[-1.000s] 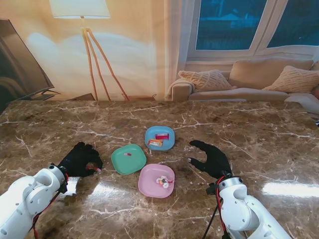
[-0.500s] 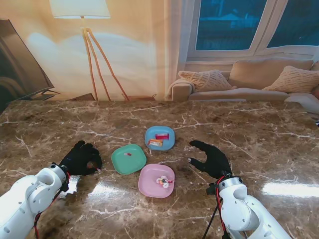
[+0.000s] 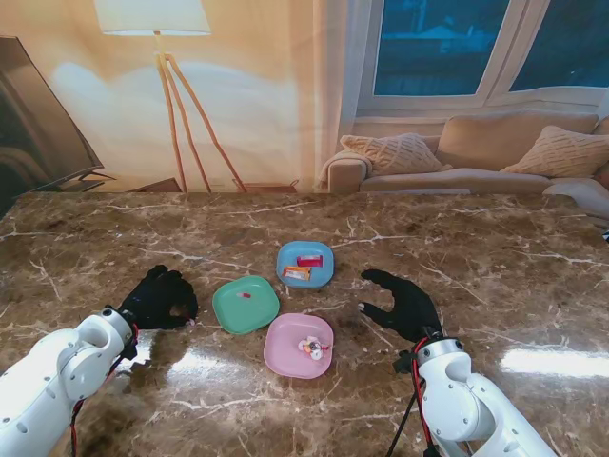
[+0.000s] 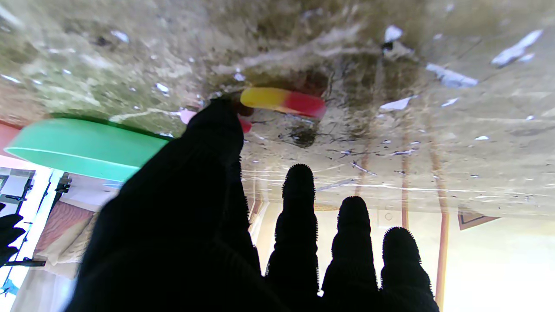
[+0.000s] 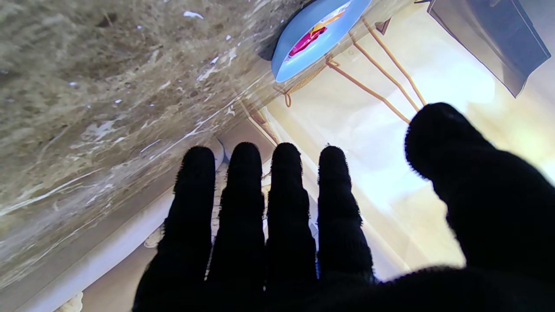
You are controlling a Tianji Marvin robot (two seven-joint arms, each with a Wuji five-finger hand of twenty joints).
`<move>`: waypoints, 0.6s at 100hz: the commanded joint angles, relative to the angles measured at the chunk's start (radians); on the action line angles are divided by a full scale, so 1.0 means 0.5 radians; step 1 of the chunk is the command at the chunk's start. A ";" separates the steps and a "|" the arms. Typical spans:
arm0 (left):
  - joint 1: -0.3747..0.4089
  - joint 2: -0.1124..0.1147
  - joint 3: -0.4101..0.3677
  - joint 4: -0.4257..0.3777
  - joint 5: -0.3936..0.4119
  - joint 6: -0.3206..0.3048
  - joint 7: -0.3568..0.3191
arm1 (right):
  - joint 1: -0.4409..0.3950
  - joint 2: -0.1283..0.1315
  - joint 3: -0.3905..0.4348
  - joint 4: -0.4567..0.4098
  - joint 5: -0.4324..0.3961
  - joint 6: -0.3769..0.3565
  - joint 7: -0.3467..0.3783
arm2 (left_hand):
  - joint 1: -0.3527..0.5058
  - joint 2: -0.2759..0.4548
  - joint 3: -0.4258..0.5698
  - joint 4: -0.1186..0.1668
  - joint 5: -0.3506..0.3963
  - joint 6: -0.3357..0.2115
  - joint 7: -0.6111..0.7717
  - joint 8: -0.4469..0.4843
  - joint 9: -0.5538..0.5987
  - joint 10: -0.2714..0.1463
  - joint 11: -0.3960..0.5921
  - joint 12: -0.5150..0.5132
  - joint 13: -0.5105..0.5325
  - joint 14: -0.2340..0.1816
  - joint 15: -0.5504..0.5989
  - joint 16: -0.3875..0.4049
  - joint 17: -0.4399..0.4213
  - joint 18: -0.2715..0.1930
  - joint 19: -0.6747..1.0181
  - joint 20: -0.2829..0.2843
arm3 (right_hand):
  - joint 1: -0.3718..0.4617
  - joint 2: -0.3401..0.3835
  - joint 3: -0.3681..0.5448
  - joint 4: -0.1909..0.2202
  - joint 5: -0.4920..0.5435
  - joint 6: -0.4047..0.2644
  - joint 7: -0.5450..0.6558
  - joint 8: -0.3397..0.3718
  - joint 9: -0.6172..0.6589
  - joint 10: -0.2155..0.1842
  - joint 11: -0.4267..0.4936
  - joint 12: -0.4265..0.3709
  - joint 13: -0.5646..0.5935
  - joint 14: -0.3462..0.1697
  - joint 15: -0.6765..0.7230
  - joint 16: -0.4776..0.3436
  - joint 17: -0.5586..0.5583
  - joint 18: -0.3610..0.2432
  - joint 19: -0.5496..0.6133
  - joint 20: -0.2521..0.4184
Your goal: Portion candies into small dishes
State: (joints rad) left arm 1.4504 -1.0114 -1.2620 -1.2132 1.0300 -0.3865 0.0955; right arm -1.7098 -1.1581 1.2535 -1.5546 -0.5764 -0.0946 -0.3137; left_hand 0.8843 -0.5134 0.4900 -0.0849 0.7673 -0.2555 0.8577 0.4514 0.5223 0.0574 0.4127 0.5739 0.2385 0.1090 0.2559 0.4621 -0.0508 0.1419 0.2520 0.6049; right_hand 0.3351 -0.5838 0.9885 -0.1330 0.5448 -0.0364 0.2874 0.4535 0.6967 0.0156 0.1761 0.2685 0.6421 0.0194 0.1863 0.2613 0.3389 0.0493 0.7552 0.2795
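Where dishes sit, brown marble table [image 3: 457, 238]

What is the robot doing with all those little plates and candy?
It is sorting candies into three small dishes. The left hand is down on the marble table beside the green dish, with a fingertip touching a yellow and red candy that lies on the table. The right hand is open, holding nothing. The blue dish and pink dish already have candies, and the green one has a small pink piece.
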 commanded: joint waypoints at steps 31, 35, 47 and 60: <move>0.040 -0.003 -0.007 -0.010 0.014 0.031 -0.085 | -0.014 -0.002 0.003 0.014 0.017 0.008 0.039 | 0.157 0.017 -0.007 0.049 0.056 -0.052 0.140 0.073 0.013 -0.035 0.020 0.015 -0.017 -0.028 0.021 0.001 -0.046 -0.034 0.046 -0.080 | -0.048 0.022 0.059 0.076 0.028 -0.062 -0.003 0.003 0.053 -0.034 0.007 0.036 0.068 -0.010 0.016 0.045 0.014 -0.010 0.044 0.057; 0.043 -0.003 -0.009 -0.014 0.017 0.033 -0.088 | -0.015 -0.002 0.003 0.013 0.020 0.009 0.040 | 0.154 0.024 -0.013 0.047 0.052 -0.058 0.145 0.088 0.013 -0.037 0.020 0.015 -0.018 -0.026 0.021 0.002 -0.049 -0.032 0.040 -0.083 | -0.049 0.023 0.059 0.075 0.029 -0.061 -0.002 0.003 0.055 -0.029 0.007 0.038 0.070 -0.010 0.016 0.046 0.015 -0.008 0.045 0.057; 0.048 -0.002 -0.013 -0.020 0.030 0.033 -0.084 | -0.014 -0.002 0.004 0.013 0.022 0.007 0.043 | 0.155 0.032 -0.044 0.051 0.094 0.010 0.023 -0.037 0.046 -0.041 0.005 -0.003 -0.006 -0.029 0.019 0.000 -0.049 -0.039 0.028 -0.079 | -0.049 0.023 0.059 0.075 0.028 -0.062 -0.003 0.003 0.061 -0.031 0.009 0.042 0.072 -0.007 0.016 0.047 0.018 -0.008 0.047 0.059; 0.044 -0.002 -0.009 -0.010 0.023 0.030 -0.079 | -0.012 -0.002 0.003 0.016 0.023 0.002 0.044 | 0.157 0.041 -0.065 0.049 0.120 -0.009 0.035 -0.049 0.033 -0.047 0.009 -0.007 -0.007 -0.033 0.017 0.000 -0.049 -0.037 0.019 -0.073 | -0.047 0.023 0.062 0.075 0.029 -0.061 -0.002 0.002 0.073 -0.034 0.013 0.046 0.078 -0.007 0.018 0.049 0.021 -0.008 0.050 0.061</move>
State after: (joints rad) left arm 1.4596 -1.0132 -1.2737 -1.2372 1.0372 -0.3740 0.0607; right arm -1.7097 -1.1578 1.2552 -1.5534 -0.5708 -0.0954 -0.3067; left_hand 0.9061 -0.5094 0.4699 -0.0819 0.7676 -0.2596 0.8612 0.4494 0.5241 0.0572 0.4127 0.5739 0.2386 0.1084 0.2559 0.4621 -0.0554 0.1415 0.2600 0.5759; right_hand 0.3351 -0.5838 0.9885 -0.1330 0.5448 -0.0365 0.2874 0.4535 0.7220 0.0156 0.1767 0.2798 0.6528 0.0194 0.1884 0.2720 0.3415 0.0495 0.7565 0.2915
